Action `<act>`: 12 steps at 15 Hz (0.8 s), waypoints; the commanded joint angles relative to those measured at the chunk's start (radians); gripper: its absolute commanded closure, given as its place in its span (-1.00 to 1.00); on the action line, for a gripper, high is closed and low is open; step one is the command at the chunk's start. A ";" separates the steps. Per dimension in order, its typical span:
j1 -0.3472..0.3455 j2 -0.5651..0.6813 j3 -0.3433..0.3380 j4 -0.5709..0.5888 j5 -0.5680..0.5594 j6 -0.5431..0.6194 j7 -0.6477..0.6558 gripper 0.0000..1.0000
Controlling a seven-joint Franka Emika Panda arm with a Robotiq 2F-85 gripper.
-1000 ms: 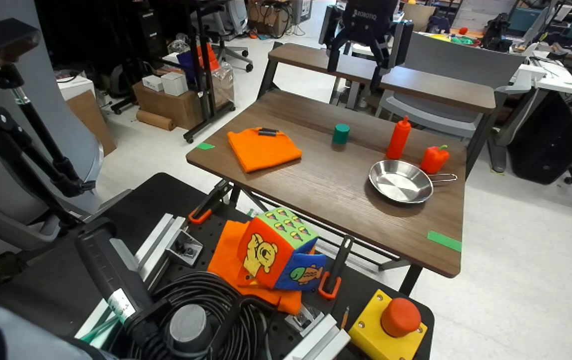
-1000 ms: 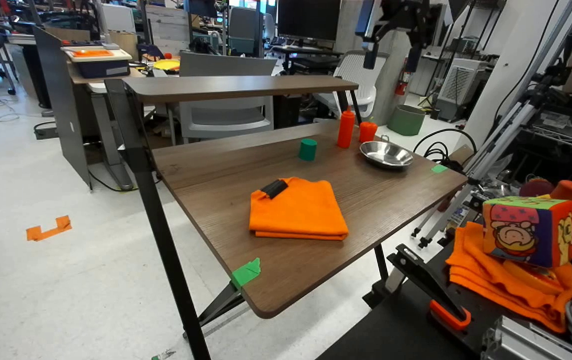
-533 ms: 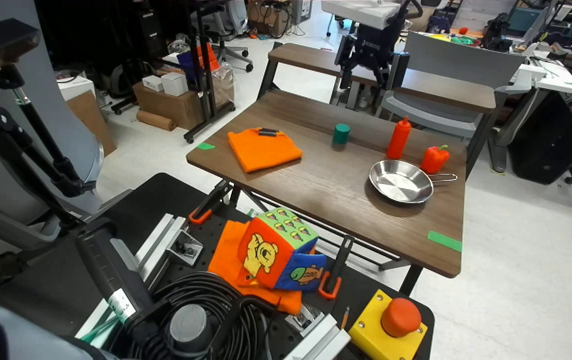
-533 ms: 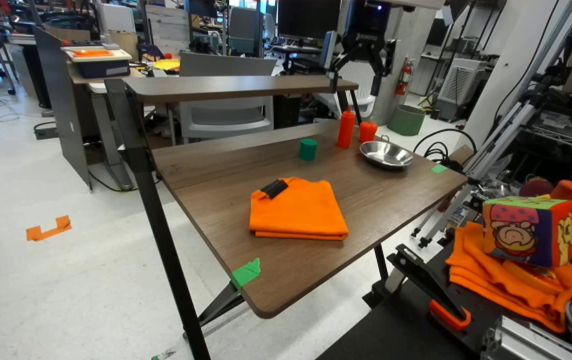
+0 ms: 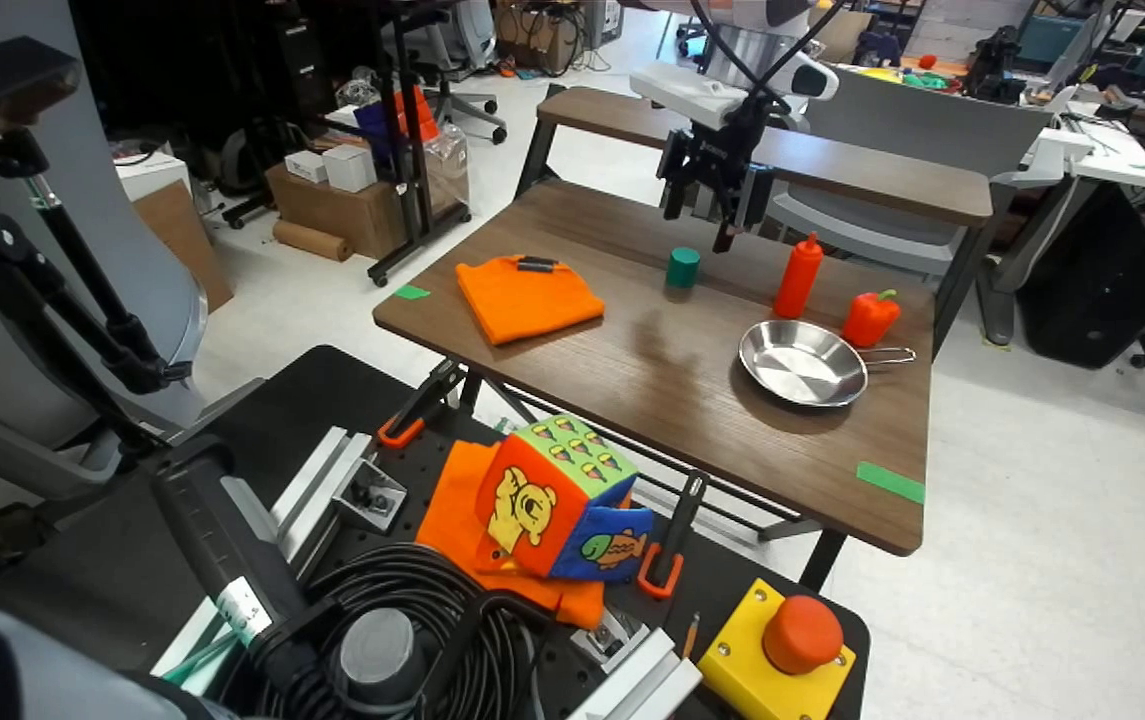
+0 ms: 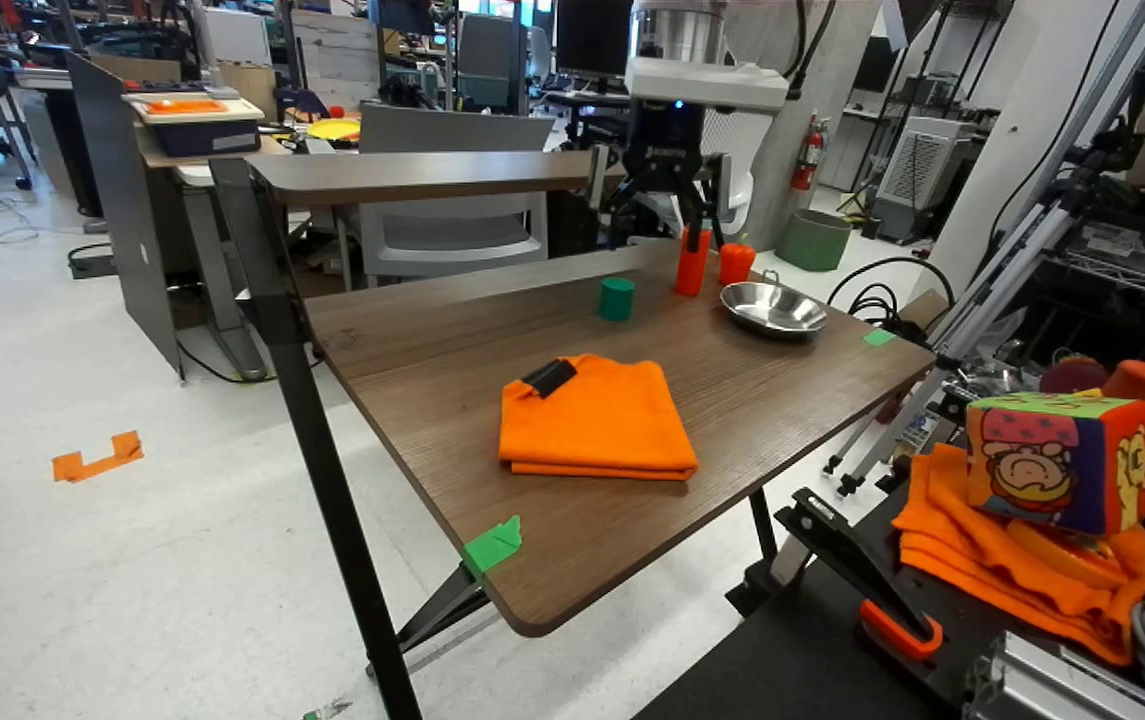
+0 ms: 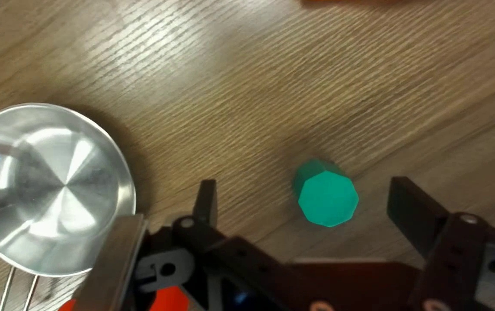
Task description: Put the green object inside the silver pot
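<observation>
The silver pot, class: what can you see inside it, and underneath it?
Inside the silver pot, only bare, shiny metal with reflections shows; the green object stands outside it on the table. What lies under the silver pot cannot be seen: its base covers it.

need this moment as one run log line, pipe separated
end effector: open, above table, holding nothing | green object: upright on table | silver pot: on table, green object not inside

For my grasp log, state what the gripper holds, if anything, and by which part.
Nothing is held: the gripper is open, and the green object stands free on the table.
</observation>
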 commanded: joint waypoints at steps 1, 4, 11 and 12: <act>0.047 0.102 -0.035 0.142 0.012 -0.065 0.047 -1.00; 0.072 0.161 -0.051 0.214 0.004 -0.092 0.082 -1.00; 0.088 0.272 -0.067 0.355 -0.002 -0.188 0.129 -1.00; 0.088 0.285 -0.070 0.371 0.000 -0.197 0.141 -0.50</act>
